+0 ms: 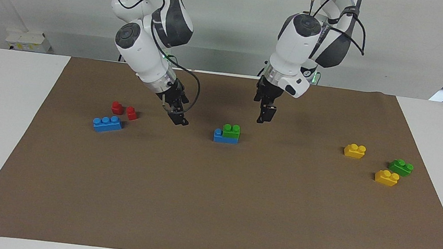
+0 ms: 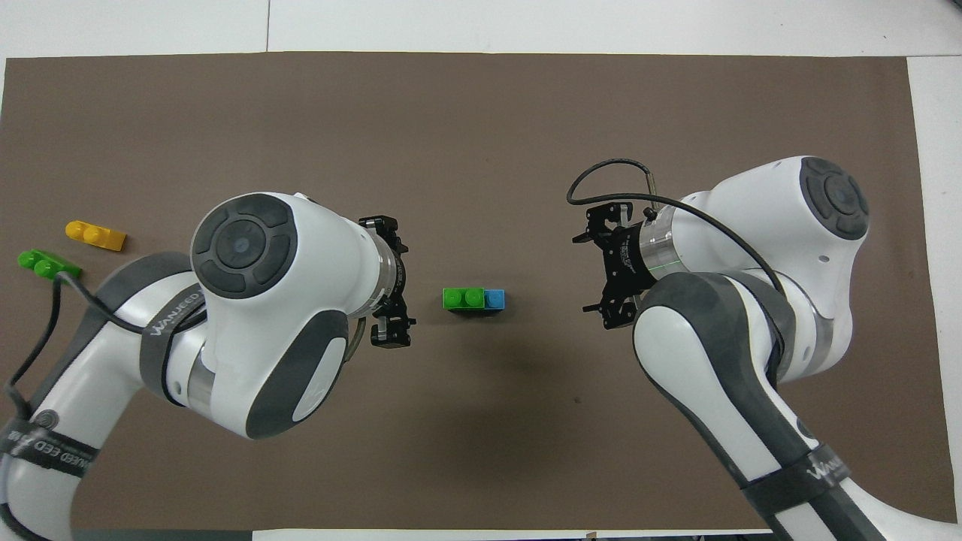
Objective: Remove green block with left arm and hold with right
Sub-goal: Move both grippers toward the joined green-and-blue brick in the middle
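Note:
A green block (image 1: 231, 131) (image 2: 464, 298) with two studs sits on top of a short blue brick (image 1: 222, 137) (image 2: 494, 299) near the middle of the brown mat. My left gripper (image 1: 265, 115) (image 2: 394, 279) hangs open over bare mat beside this stack, toward the left arm's end of the table, holding nothing. My right gripper (image 1: 178, 117) (image 2: 597, 270) hangs open over bare mat on the stack's side toward the right arm's end, also holding nothing. Neither gripper touches the stack.
A second green brick (image 1: 401, 167) (image 2: 45, 263) and two yellow bricks (image 1: 354, 150) (image 1: 386, 178) lie toward the left arm's end. A longer blue brick (image 1: 107, 123) and two red pieces (image 1: 117, 107) (image 1: 132, 113) lie toward the right arm's end.

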Motion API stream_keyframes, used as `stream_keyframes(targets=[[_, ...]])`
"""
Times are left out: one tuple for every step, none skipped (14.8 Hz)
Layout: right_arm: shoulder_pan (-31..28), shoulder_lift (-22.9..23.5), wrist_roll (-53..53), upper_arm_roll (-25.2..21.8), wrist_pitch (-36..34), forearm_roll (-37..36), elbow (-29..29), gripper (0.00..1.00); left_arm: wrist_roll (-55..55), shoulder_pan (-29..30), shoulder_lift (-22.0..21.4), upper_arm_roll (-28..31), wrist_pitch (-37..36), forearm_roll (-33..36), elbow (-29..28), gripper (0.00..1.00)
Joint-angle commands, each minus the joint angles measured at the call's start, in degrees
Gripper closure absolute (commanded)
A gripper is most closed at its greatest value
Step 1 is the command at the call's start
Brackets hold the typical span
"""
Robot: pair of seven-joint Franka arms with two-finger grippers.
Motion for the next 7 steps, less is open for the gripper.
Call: stream_keyframes(targets=[[2.25,0.7,2.81,-0.09,4.36,1.32,-1.7,0.0,-2.93,-1.84,1.58,1.01,2.32,-0.78,-0.47,0.0],[3.04,1.05,3.25,-0.18,5.07,1.32,-1.96,0.0,-3.98,-2.28,2.54,1.01,2.93,-0.7,-0.47,0.0],[3.31,1.14,3.52,-0.09,6.03,1.32,-2.22,0.0,-5.12,-3.59,3.86,1.1,3.89,-0.44,-0.47,0.0],[3.4,1.14,3.52,-0.18,7.0,1.41,-3.01,0.0,-5.48,-4.03,4.48,1.1,4.25,-0.26,-0.64,0.0],[3.57,1.14,3.52,-0.09,8.4,1.41,-3.97,0.0,-5.57,-4.39,4.49,1.1,4.69,-0.26,-1.34,0.0],[4.62,1.14,3.52,-0.09,10.15,2.1,-5.03,0.0,-5.66,-4.65,4.49,1.1,5.13,-0.26,-1.78,0.0],[5.32,1.14,3.52,-0.09,12.26,2.89,-6.0,0.0,-6.1,-4.74,4.49,1.1,5.83,-0.26,-2.74,0.0]])
